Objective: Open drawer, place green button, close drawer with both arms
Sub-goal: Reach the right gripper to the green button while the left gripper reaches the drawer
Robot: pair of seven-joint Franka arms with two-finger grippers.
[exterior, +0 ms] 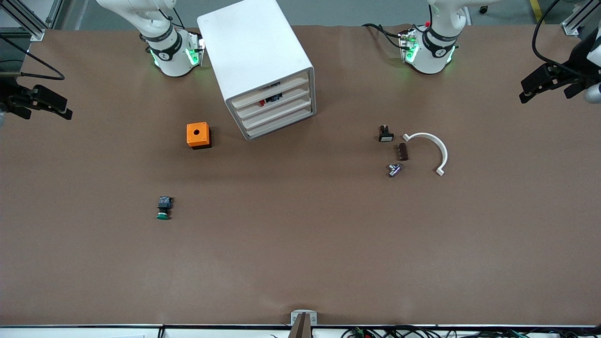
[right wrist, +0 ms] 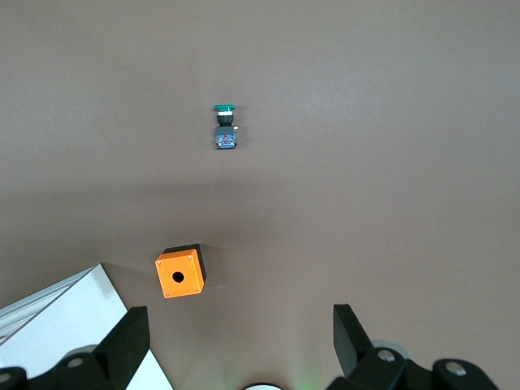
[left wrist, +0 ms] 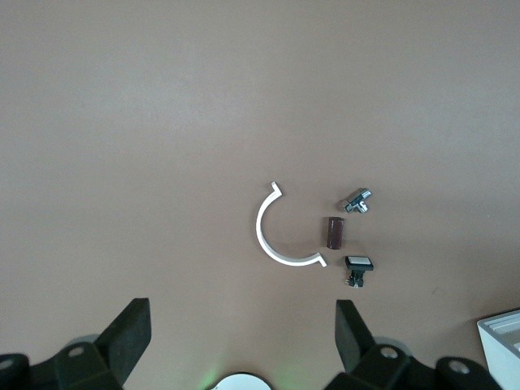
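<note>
A wide brown tabletop [exterior: 300,244] carries everything, with aluminium framing at the corners and cables along the camera's edge.

The right gripper [exterior: 40,101] hangs at the right arm's end of the tabletop, its fingers [right wrist: 130,341] spread wide with nothing between them; the orange cube [right wrist: 179,274] lies closest to them, the button [right wrist: 224,127] well apart, green cap turned away from them. The left gripper [exterior: 547,82] waits at the left arm's end, fingers [left wrist: 351,329] likewise spread and empty, with the white-capped switch [left wrist: 357,266], a dark brown block [left wrist: 335,232], a small metal fitting [left wrist: 357,200] and a white curved clip [left wrist: 272,236] out ahead of them.

The cabinet [exterior: 256,56] stands askew between the arm bases; every drawer [exterior: 277,117] looks closed.

Risks, as I judge them: the skewed cabinet may slide or twist when a drawer is pulled unless the other arm braces it; the four alike fronts invite picking the wrong one; the small button, lying on its side, could roll or slip from a pinch.
</note>
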